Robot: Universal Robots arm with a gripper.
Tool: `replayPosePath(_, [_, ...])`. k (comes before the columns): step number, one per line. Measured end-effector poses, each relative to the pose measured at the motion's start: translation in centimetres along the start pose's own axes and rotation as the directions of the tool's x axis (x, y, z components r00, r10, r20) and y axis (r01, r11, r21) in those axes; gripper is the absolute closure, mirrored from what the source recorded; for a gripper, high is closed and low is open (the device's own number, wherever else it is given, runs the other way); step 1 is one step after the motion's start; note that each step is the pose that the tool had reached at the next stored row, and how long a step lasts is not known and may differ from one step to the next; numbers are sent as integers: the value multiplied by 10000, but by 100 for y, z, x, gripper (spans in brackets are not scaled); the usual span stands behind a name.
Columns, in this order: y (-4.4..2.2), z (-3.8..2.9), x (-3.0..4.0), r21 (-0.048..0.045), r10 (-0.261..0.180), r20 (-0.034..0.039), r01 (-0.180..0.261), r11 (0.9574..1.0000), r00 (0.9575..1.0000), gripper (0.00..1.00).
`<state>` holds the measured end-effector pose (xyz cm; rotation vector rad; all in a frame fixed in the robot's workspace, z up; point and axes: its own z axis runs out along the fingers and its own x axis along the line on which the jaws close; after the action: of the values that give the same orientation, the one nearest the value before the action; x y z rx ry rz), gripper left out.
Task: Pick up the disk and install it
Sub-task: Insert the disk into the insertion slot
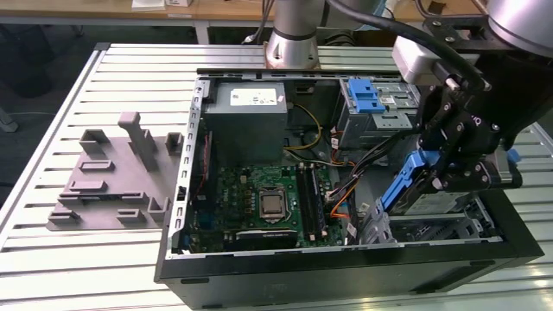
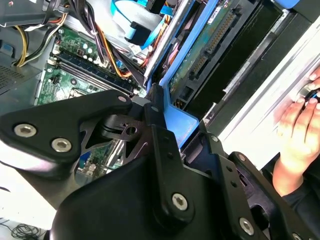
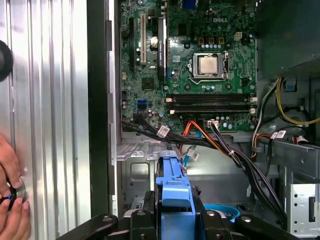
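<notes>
My gripper [image 1: 451, 180] is shut on the disk [image 1: 406, 188], a silver drive in a blue plastic frame. The disk is held tilted on edge above the metal drive bay [image 1: 436, 228] at the exterior view's right end of the open computer case [image 1: 346, 269]. In the second wrist view the disk's blue frame [image 2: 182, 125] sits between my black fingers [image 2: 156, 112], and its green circuit-board underside and connector point into the case. The first wrist view shows the blue frame [image 3: 175, 187] clamped in the gripper [image 3: 175, 212] over the bay's floor.
Inside the case lie the motherboard [image 1: 268, 201], a grey power supply box [image 1: 250, 107], a blue latch [image 1: 367, 97] and cable bundles [image 3: 235, 155] near the bay. A grey fixture [image 1: 121, 175] stands on the slatted table. A person's hand [image 2: 295, 120] rests beside the case.
</notes>
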<state>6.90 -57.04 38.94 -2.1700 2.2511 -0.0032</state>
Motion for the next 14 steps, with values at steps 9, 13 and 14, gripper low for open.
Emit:
replayPosePath(9, [1,94,1,0,0,-1,0,10000,10000,64])
replayPosePath(13, [1,137,1,0,0,0,0,10000,10000,64])
replayPosePath(14, [1,147,1,0,0,1,0,10000,10000,64])
